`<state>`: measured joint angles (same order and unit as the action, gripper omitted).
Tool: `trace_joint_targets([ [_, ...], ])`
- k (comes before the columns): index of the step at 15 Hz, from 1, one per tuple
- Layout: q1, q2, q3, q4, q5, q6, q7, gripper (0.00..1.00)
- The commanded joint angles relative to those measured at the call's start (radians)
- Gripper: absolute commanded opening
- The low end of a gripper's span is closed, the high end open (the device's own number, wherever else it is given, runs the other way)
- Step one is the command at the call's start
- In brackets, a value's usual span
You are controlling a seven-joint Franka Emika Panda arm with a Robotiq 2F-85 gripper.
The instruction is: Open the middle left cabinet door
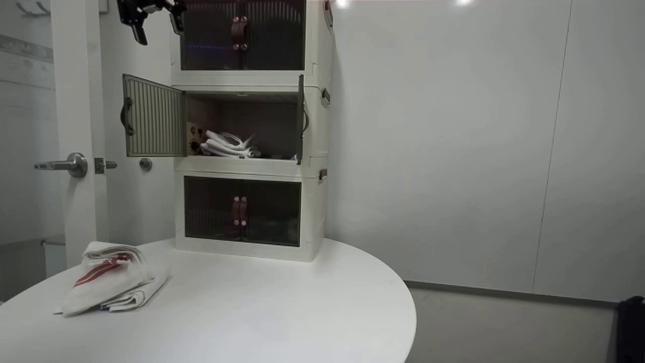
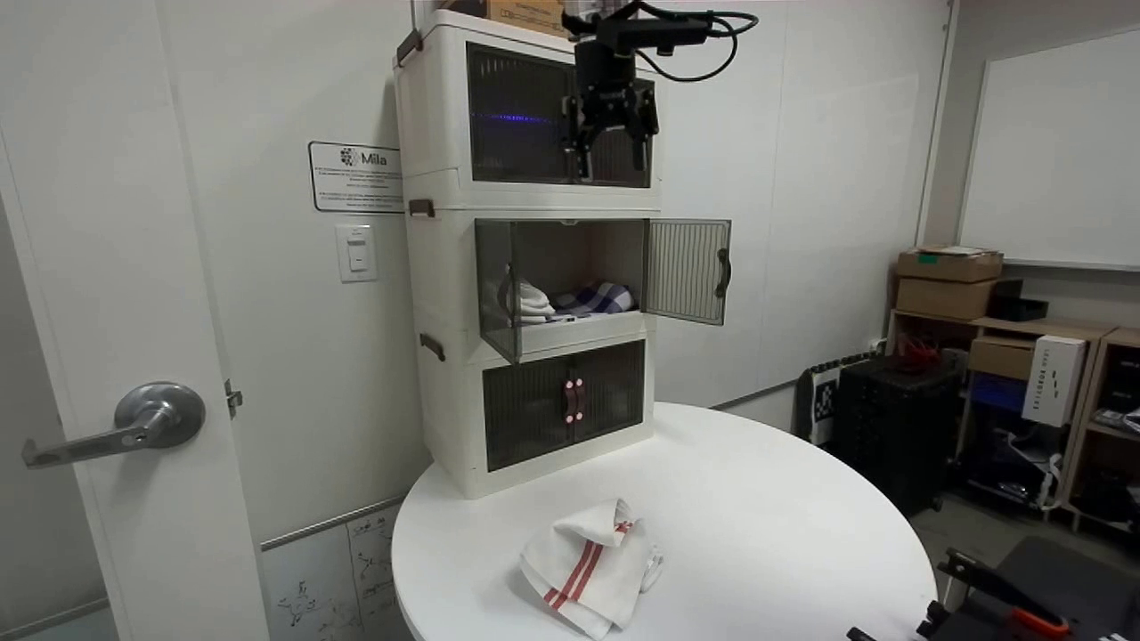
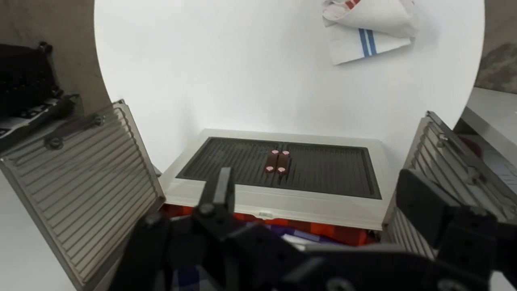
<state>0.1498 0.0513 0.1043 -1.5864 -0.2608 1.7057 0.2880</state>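
Observation:
The middle left cabinet door (image 1: pixel 155 118) stands wide open in an exterior view, its ribbed grey pane swung out to the left. It also stands out from the cabinet in an exterior view (image 2: pixel 495 289) and at the right of the wrist view (image 3: pixel 458 155). My gripper (image 1: pixel 159 35) is high, above the open door in one exterior view and in front of the top tier in the other. Its fingers are spread with nothing between them in the wrist view (image 3: pixel 321 198). It looks apart from the door. One finger overlaps the door's pane in the wrist view.
The middle right door (image 2: pixel 686 271) is open too. White cloths (image 1: pixel 229 145) and a checkered cloth (image 2: pixel 601 298) lie in the middle tier. The bottom doors (image 2: pixel 565 405) are shut. A striped white towel (image 2: pixel 588 570) lies on the round table (image 2: pixel 766 534).

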Motion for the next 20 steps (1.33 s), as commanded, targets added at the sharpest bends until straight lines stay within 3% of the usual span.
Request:
trace_joint_targets([
  [1, -0.026, -0.106, -0.010, -0.166, -0.013, 0.050, 0.000, 1.00],
  [7, -0.072, -0.278, -0.026, -0.444, -0.056, 0.194, -0.106, 1.00],
  [11, -0.092, -0.392, -0.059, -0.608, -0.023, 0.324, -0.228, 1.00],
  [13, -0.096, -0.450, -0.085, -0.684, 0.003, 0.398, -0.292, 1.00],
  [14, -0.112, -0.530, -0.133, -0.783, 0.020, 0.461, -0.365, 1.00],
  [16, -0.122, -0.606, -0.184, -0.871, 0.048, 0.518, -0.445, 1.00],
  [19, -0.128, -0.690, -0.243, -0.956, 0.113, 0.572, -0.507, 1.00],
  [20, -0.142, -0.598, -0.197, -0.869, 0.077, 0.525, -0.465, 1.00],
])
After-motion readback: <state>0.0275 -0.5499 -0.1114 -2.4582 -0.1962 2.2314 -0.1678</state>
